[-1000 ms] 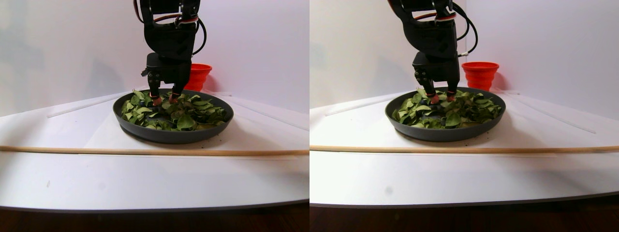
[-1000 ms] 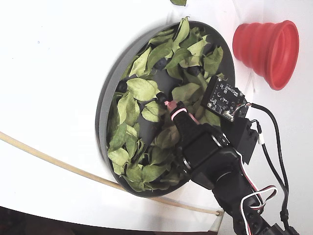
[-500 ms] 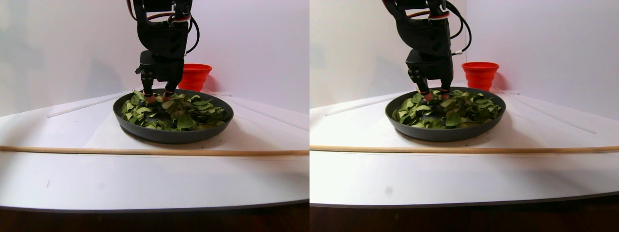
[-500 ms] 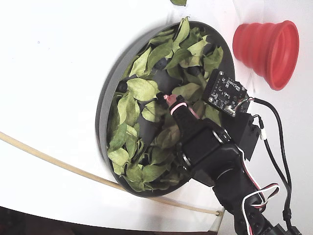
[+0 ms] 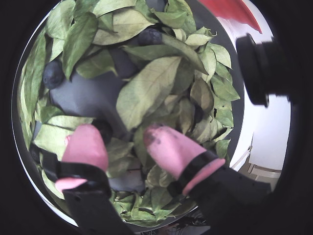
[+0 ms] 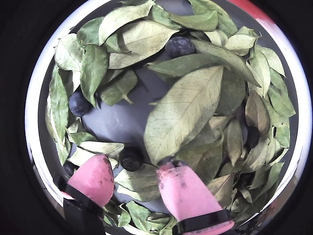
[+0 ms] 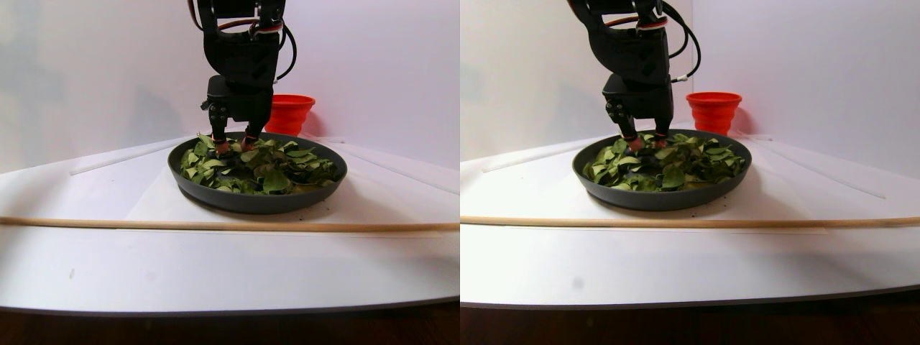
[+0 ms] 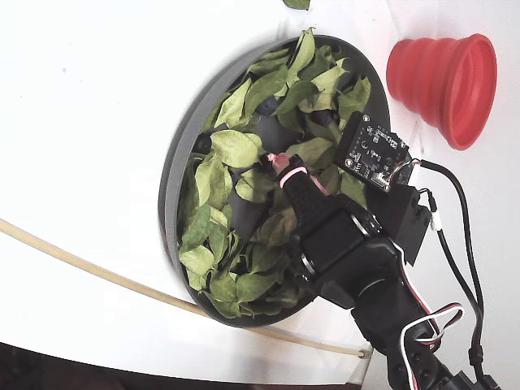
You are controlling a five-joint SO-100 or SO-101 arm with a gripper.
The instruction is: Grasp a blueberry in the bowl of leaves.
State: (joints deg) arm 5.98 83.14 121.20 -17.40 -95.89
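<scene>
The dark-grey bowl (image 8: 175, 162) holds many loose green leaves (image 6: 183, 110), with bare floor (image 6: 117, 120) in the middle. Several blueberries lie among them: one (image 6: 131, 158) directly between my pink fingertips, one (image 6: 79, 104) at the left and one (image 6: 179, 46) at the top. My gripper (image 6: 133, 161) is open and low in the bowl, its fingertips (image 6: 95, 176) on either side of the near blueberry without closing on it. In a wrist view that berry (image 5: 103, 128) sits by the left finger of the gripper (image 5: 119, 131). The gripper (image 8: 280, 165) stands over the bowl's middle in the fixed view.
A red ribbed cup (image 8: 443, 77) stands just beyond the bowl; it also shows in the stereo pair view (image 7: 290, 111). A thin wooden strip (image 7: 215, 224) lies across the white table in front of the bowl (image 7: 251, 198). A small camera board (image 8: 375, 153) hangs beside the wrist.
</scene>
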